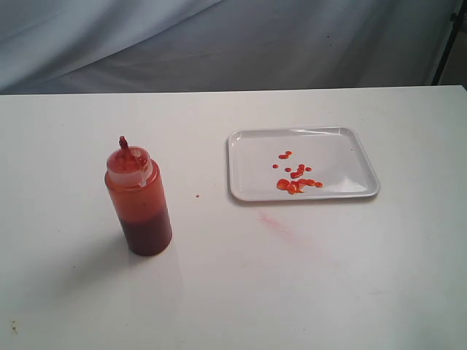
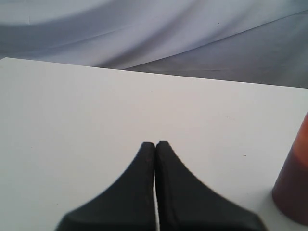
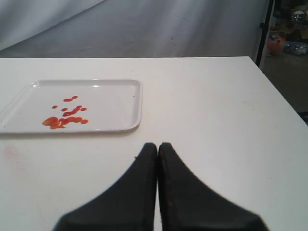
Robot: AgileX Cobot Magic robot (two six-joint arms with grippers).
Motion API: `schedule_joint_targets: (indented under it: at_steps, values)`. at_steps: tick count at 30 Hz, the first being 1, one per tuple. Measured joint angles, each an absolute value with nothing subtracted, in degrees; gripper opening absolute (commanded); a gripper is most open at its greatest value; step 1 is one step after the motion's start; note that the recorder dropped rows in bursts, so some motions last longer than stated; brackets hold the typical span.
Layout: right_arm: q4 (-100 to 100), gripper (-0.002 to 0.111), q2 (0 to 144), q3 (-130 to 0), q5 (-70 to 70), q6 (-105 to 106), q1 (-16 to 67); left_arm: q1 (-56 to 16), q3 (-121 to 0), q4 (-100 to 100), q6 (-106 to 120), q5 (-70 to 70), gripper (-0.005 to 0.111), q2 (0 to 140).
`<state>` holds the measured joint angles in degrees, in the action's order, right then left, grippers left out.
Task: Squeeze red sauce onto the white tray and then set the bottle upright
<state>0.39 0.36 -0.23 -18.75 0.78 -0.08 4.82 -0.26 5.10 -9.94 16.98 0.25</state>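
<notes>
The left claw (image 2: pixel 155 144) is pressed together, its two dark fingers meeting along a thin seam, with nothing between them. It hangs above the bare white surface (image 1: pixel 292 292). The bottle (image 1: pixel 139 200) stands upright on that surface, off to one side of this claw's tips and clear of them. Only its dark red base shows from the left wrist. In the exterior view the bottle's nozzle points up, the whitish top sits above a red-orange body, and the colour deepens toward the base.

The right claw (image 3: pixel 158 145) is likewise pressed together and holds nothing. The white tray (image 3: pixel 115 103) lies flat ahead of it and to one side, and the tray's near rim is apart from the fingertips. The red sauce (image 3: pixel 62 120) sits inside the tray as a loose cluster of glossy drops and small blobs. The largest blobs lie close to the rim that faces this claw, and smaller dots trail away from it.

A faint pink smear (image 1: pixel 273 222) marks the surface just outside the tray. A tiny red speck (image 1: pixel 197 196) lies between the bottle and the tray
</notes>
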Motion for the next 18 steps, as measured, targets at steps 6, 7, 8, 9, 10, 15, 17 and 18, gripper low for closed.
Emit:
schedule_joint_targets:
  at_steps: [6, 7, 8, 9, 10, 15, 17, 18]
  values:
    - [0.4, 0.0, 0.4, -0.2, -19.2, 2.4, -0.1, 4.8, -0.3, 5.1, -9.9, 17.0, 0.001, 0.3]
    - [0.5, 0.0, 0.4, -0.2, -19.2, 2.5, -0.1, 4.8, -0.3, 5.1, -9.9, 17.0, 0.001, 0.3]
    - [0.6, 0.0, 0.4, -0.2, -19.4, 2.5, -0.1, 4.8, -0.3, 5.1, -9.9, 17.0, 0.001, 0.3]
    - [0.7, 0.0, 0.4, -0.2, -19.3, 2.6, -0.1, 4.8, -0.3, 5.1, -9.9, 17.0, 0.001, 0.3]
    - [0.8, 0.0, 0.4, -0.2, -19.5, 2.7, -0.1, 4.8, -0.3, 5.1, -9.9, 17.0, 0.001, 0.3]
    - [1.0, 0.0, 0.4, -0.2, -19.6, 2.8, -0.1, 4.8, -0.3, 5.1, -9.9, 17.0, 0.001, 0.3]
    - [1.0, 0.0, 0.4, -0.2, -19.6, 2.8, -0.1, 4.8, -0.3, 5.1, -9.9, 17.0, 0.001, 0.3]
    - [1.0, 0.0, 0.4, -0.2, -19.6, 2.8, -0.1, 4.8, -0.3, 5.1, -9.9, 17.0, 0.001, 0.3]
